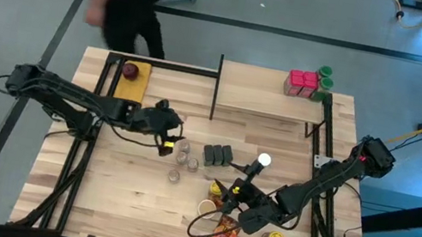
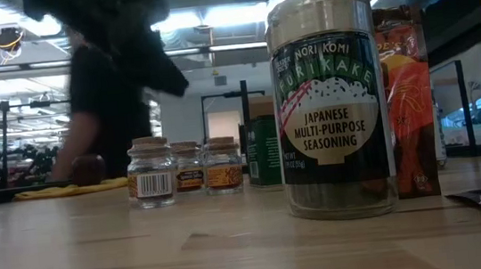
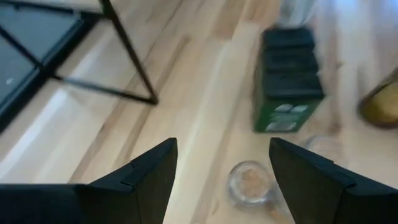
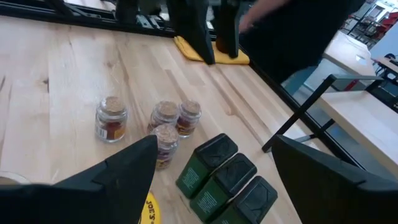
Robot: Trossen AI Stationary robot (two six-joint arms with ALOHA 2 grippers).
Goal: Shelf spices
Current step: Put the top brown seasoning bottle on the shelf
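Left gripper partly open, empty, poised over small clear cork-lidded jar for pickup. Right gripper agape above dark rectangular tins.

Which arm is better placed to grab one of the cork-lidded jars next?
Left. Its open left gripper hangs right beside the cork-lidded jars; the right gripper, also open, sits farther off among the packets.
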